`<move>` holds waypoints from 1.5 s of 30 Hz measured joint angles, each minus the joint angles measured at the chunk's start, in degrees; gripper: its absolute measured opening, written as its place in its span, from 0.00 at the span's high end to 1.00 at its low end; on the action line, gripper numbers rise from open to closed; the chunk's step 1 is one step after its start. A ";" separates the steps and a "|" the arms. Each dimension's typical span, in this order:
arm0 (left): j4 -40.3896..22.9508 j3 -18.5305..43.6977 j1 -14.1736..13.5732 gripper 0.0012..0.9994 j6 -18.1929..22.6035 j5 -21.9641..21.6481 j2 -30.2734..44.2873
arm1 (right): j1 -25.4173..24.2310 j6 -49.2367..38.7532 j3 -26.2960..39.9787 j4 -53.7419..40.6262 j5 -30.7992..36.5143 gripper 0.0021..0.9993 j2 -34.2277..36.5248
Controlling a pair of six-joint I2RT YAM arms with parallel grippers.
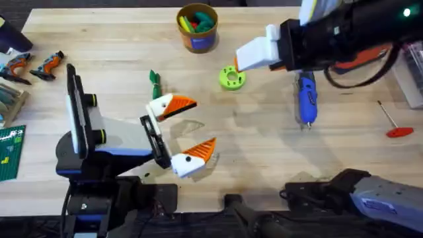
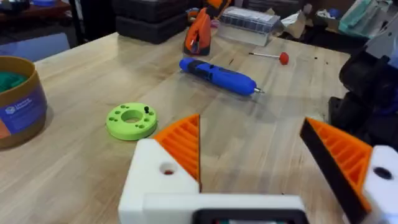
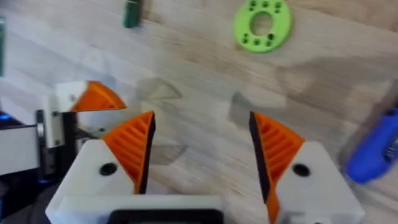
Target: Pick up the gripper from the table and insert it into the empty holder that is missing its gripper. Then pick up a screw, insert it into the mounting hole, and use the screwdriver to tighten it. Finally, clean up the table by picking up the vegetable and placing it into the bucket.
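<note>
The blue pen-shaped electric screwdriver lies flat on the pale wooden worktop, right of centre in the overhead view. Its long axis runs almost top to bottom of the frame, with the thin metal bit at the lower end. The right arm's white claw with orange ribbed pads hangs just up and left of it, jaws spread and empty. It is far nearer than the left claw, which is also spread, holding nothing, at lower centre.

Every finger mount I can see carries an orange tip. The lime green round disc with holes sits just beside the right claw. The small dark green toy vegetable lies left of the disc, below the yellow-orange tub.
</note>
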 joint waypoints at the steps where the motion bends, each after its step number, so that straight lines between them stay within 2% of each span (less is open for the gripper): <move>1: 0.00 0.00 0.00 0.01 0.00 0.00 0.00 | 0.00 -0.72 1.43 -1.74 1.49 0.18 1.02; 7: 0.00 0.00 0.00 0.01 0.00 0.00 0.02 | 0.00 -4.40 9.29 -8.23 7.60 0.18 9.35; 13: 0.00 0.00 0.00 0.01 0.00 0.00 0.00 | 1.36 -11.73 14.90 -10.46 11.08 0.18 17.10; 22: 0.00 0.00 0.00 0.01 0.00 0.00 0.00 | 3.22 -19.71 15.27 -10.19 15.18 0.17 24.64; 26: 0.00 0.00 0.00 0.01 0.00 0.00 0.02 | 3.15 -22.19 15.27 -8.22 15.66 0.04 27.69; 28: 0.00 0.00 0.00 0.01 0.00 0.00 0.02 | 3.05 -23.72 15.27 -7.28 15.68 0.01 28.65; 43: 0.00 0.00 0.00 0.01 0.00 0.00 0.01 | -0.71 -28.29 15.29 -3.00 15.86 0.01 33.82; 45: 0.00 0.00 0.00 0.01 0.00 0.00 0.00 | -1.11 -28.34 15.29 -2.53 15.86 0.07 36.03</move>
